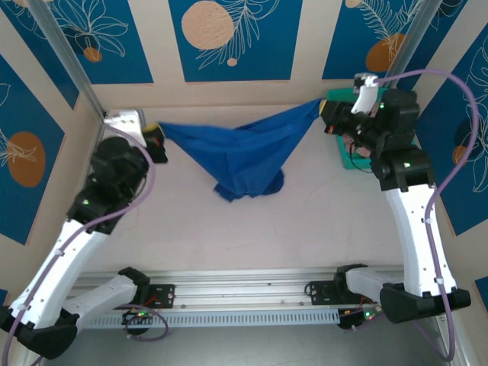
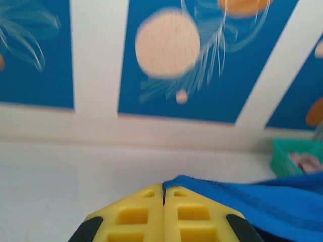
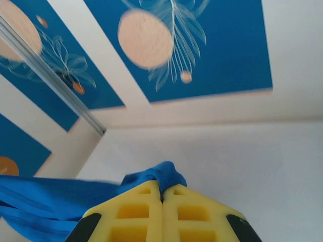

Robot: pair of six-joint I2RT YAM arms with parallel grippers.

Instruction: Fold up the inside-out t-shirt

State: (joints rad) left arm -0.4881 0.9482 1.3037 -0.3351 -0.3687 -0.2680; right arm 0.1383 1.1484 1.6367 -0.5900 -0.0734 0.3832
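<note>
Nearest the lens, the yellow-padded left tool (image 2: pixel 163 187) is clamped shut on one edge of the plain royal-blue soft cloth t-shirt (image 1: pixel 242 156); the right tool (image 3: pixel 161 190) is clamped shut on the opposite edge. The t-shirt is held stretched between them above the pale tabletop (image 1: pixel 305 229), its middle sagging, apparently onto the surface. Only thin pinches are held, so an edge could be lost if the cloth is pulled tighter.

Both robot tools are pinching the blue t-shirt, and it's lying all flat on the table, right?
Not flat. The left tool and right tool both pinch the blue t-shirt, but it hangs stretched between them, sagging toward the table in the middle. The top external view shows it.
</note>
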